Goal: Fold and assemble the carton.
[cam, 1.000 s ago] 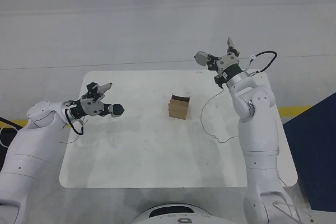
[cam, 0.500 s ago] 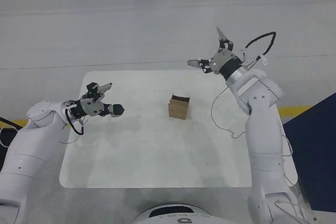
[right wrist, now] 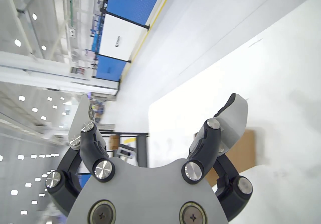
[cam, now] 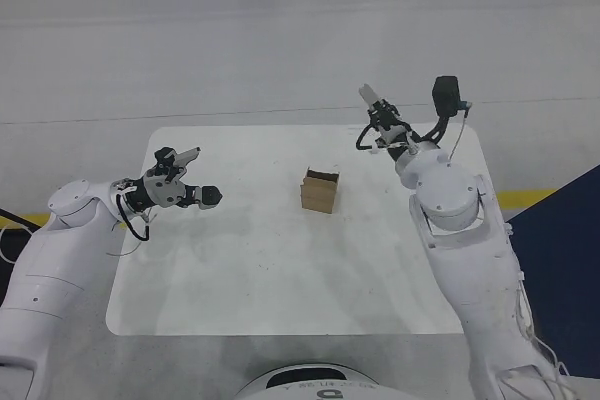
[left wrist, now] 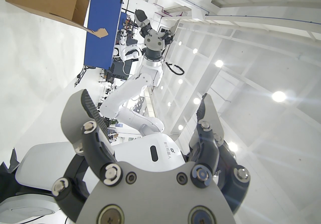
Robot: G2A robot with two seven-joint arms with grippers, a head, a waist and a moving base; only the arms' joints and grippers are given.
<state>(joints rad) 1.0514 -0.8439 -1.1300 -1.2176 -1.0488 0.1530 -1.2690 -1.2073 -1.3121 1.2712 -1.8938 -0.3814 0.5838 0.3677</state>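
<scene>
— While starting nearest: find the carton (cam: 319, 191) mid-counter (cam: 240, 280), upright, brown, top flaps up and unfolded. Same spot as a second ago, touched by neither gripper.
— And out to the left?
— Left gripper (cam: 202, 175) level with the carton, well apart from it, over the counter's left part. Spread wide, holding nothing. Hasn't budged in that second.
— Any change to report, then?
— Only farther off. Look just past the counter's far edge, toward the right: right gripper (cam: 408, 98), raised well above the surface. Rolled over at the wrist within the second and drifted slightly left, with the elbow swung out away from the counter. Spread wide as well, empty, well apart from the carton.
— Meaning what for the fold?
— Nothing gained yet, by the look of it. Seems a re-aiming of the wrist ahead of an approach, not a fold. Every flap yet to be tucked, so early days for the assembly.
— Next need?
— Likely bringing both grippers in to the carton, one to steady a wall, one to press a flap down. Light cardboard, so apt to slide or tip under a one-sided push.
</scene>
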